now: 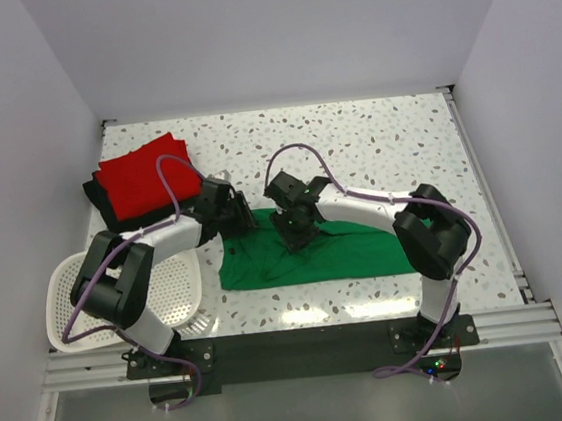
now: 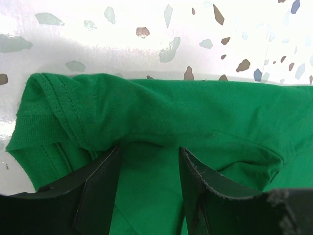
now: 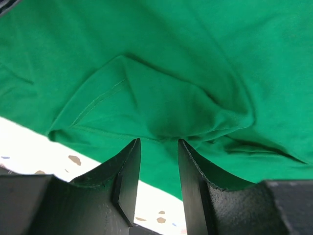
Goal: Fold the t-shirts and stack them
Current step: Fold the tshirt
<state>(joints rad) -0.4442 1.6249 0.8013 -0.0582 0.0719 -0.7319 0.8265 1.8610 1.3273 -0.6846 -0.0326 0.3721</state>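
Note:
The green t-shirt [image 1: 311, 256] lies as a wide folded strip on the table in front of the arms. My left gripper [image 1: 243, 220] is at its far left corner. In the left wrist view it [image 2: 149, 149] is open, its jaws standing either side of a raised fold of the green cloth [image 2: 161, 112]. My right gripper [image 1: 294, 235] is over the shirt's left half. In the right wrist view it [image 3: 159, 143] is open with a narrower gap, and puckered green cloth [image 3: 161, 98] lies at its fingertips. The folded red t-shirt [image 1: 146, 172] lies on the black t-shirt [image 1: 92, 194] at the back left.
A white slotted basket [image 1: 76, 292] sits at the near left, beside the left arm's base. The speckled table [image 1: 385, 149] is walled at the back and both sides. The stack of red and black shirts is just behind the left arm.

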